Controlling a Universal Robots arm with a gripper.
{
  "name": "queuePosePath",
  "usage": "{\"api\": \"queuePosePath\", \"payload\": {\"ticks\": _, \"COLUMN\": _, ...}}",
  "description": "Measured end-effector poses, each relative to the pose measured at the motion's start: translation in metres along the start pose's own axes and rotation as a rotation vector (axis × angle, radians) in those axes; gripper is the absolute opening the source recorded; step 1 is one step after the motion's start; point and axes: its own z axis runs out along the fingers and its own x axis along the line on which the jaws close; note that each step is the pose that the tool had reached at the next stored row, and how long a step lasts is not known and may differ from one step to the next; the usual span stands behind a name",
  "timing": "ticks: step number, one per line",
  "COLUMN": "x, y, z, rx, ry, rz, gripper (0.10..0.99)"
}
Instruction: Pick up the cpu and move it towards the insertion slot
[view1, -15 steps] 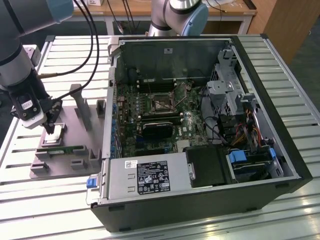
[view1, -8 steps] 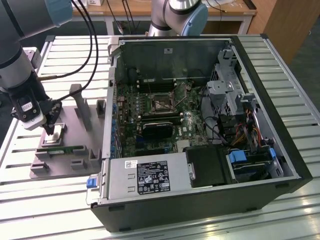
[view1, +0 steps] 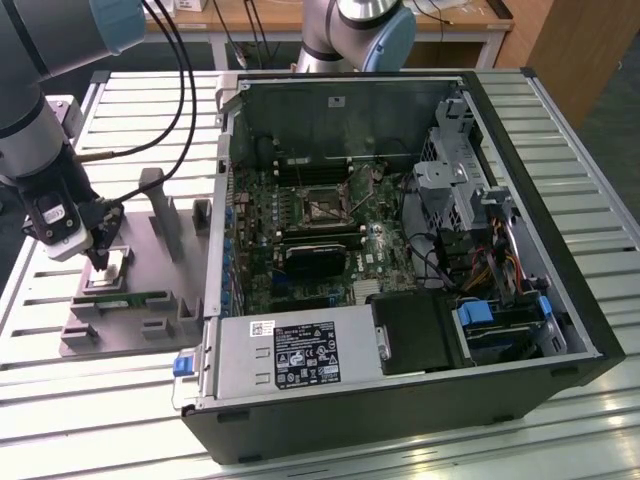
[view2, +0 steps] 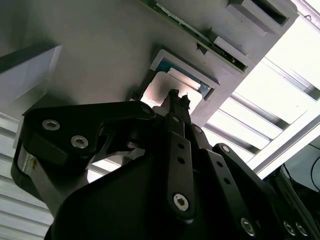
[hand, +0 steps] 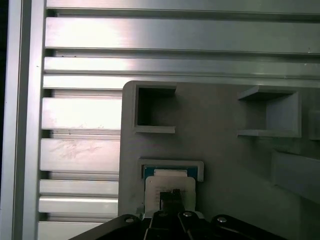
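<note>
- The gripper has its fingertips drawn together to a narrow point. Nothing shows pinched between them, and I cannot tell whether they have any hold on the chip.
- The cpu lies flat in a shallow pocket of the grey tray, directly under the fingertips. In both wrist views the tips sit over its silvery top, touching it or just above; which one I cannot tell.
- The chip is square, so it has no long axis to line up with; its edges run parallel to the pocket walls.
- The slot is well apart from the hand, toward the exterior view's right, on the board inside the open case.
- The case's side wall stands between hand and slot.
- A green memory stick lies on the tray just beside the hand, clear of the chip.
</note>
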Motion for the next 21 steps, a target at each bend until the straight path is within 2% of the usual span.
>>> {"api": "queuePosePath", "payload": {"ticks": 1, "x": 0.0, "y": 0.0, "z": 0.0, "rx": 0.0, "ry": 0.0, "rz": 0.0, "gripper": 0.114}}
{"api": "queuePosePath", "payload": {"ticks": 2, "x": 0.0, "y": 0.0, "z": 0.0, "rx": 0.0, "ry": 0.0, "rz": 0.0, "gripper": 0.165}}
{"api": "queuePosePath", "payload": {"ticks": 3, "x": 0.0, "y": 0.0, "z": 0.0, "rx": 0.0, "ry": 0.0001, "rz": 0.0, "gripper": 0.165}}
{"api": "queuePosePath", "payload": {"ticks": 5, "x": 0.0, "y": 0.0, "z": 0.0, "rx": 0.0, "ry": 0.0001, "rz": 0.0, "gripper": 0.29}}
{"api": "queuePosePath", "payload": {"ticks": 6, "x": 0.0, "y": 0.0, "z": 0.0, "rx": 0.0, "ry": 0.0, "rz": 0.0, "gripper": 0.29}}
{"api": "queuePosePath", "payload": {"ticks": 9, "x": 0.0, "y": 0.0, "z": 0.0, "rx": 0.0, "ry": 0.0, "rz": 0.0, "gripper": 0.467}}
{"api": "queuePosePath", "payload": {"ticks": 10, "x": 0.0, "y": 0.0, "z": 0.0, "rx": 0.0, "ry": 0.0, "rz": 0.0, "gripper": 0.467}}
{"api": "queuePosePath", "payload": {"ticks": 12, "x": 0.0, "y": 0.0, "z": 0.0, "rx": 0.0, "ry": 0.0001, "rz": 0.0, "gripper": 0.584}}
{"api": "queuePosePath", "payload": {"ticks": 13, "x": 0.0, "y": 0.0, "z": 0.0, "rx": 0.0, "ry": 0.0, "rz": 0.0, "gripper": 0.584}}
{"api": "queuePosePath", "payload": {"ticks": 14, "x": 0.0, "y": 0.0, "z": 0.0, "rx": 0.0, "ry": 0.0001, "rz": 0.0, "gripper": 0.647}}
{"api": "queuePosePath", "payload": {"ticks": 21, "x": 0.0, "y": 0.0, "z": 0.0049, "rx": 0.0, "ry": -0.0006, "rz": 0.018, "gripper": 0.647}}
